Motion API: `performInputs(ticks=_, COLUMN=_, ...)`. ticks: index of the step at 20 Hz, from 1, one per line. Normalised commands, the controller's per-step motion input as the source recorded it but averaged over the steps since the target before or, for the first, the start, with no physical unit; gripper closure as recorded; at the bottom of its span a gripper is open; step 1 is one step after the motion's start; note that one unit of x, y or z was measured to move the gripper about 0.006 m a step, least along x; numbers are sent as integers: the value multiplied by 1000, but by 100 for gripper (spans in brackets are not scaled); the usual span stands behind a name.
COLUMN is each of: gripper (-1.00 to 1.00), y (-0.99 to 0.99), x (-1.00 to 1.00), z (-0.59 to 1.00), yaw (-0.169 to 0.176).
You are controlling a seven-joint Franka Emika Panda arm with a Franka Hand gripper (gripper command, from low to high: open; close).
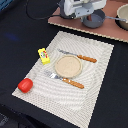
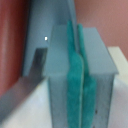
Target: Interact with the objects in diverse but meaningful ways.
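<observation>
exterior view: you see the placemat (image 1: 95, 65) spread wide, well apart from the gripper (image 1: 82, 14).
pot (image 1: 94, 20): just beside your claw, on the board.
claw: teal pads (image 2: 75, 85) partly open, gripping nothing.
tomato (image 1: 25, 85): farthest, at the mat's near corner.

End effector (image 1: 82, 9): cut off by the exterior view's top edge; fingertips hidden, jaw state undeterminable. Wrist view: blurred, teal pads (image 2: 75, 80) fill only the frame's middle, grasped content indiscernible. Dark grey pot (image 1: 94, 20): partly hidden behind the end effector. Second pot (image 1: 123, 19): cut by the exterior view's right edge. Yellow block (image 1: 44, 55): red marks too small to read
</observation>
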Motion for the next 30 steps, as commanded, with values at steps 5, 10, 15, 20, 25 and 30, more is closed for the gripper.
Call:
performInputs(ticks=5, gripper=100, y=17, x=-194, z=1000, yaw=-33)
performInputs(ticks=10, gripper=100, y=-323, x=-182, z=673, yaw=-2)
performInputs(ticks=15, gripper=100, y=-633, x=-367, z=125, yaw=0)
performInputs(ticks=20, gripper=100, y=-696, x=-425, z=-2, yaw=0)
performInputs(ticks=25, gripper=100, y=-593, x=-519, z=-68, yaw=34)
performInputs(ticks=30, gripper=100, y=-614, x=-518, z=-96, yaw=40)
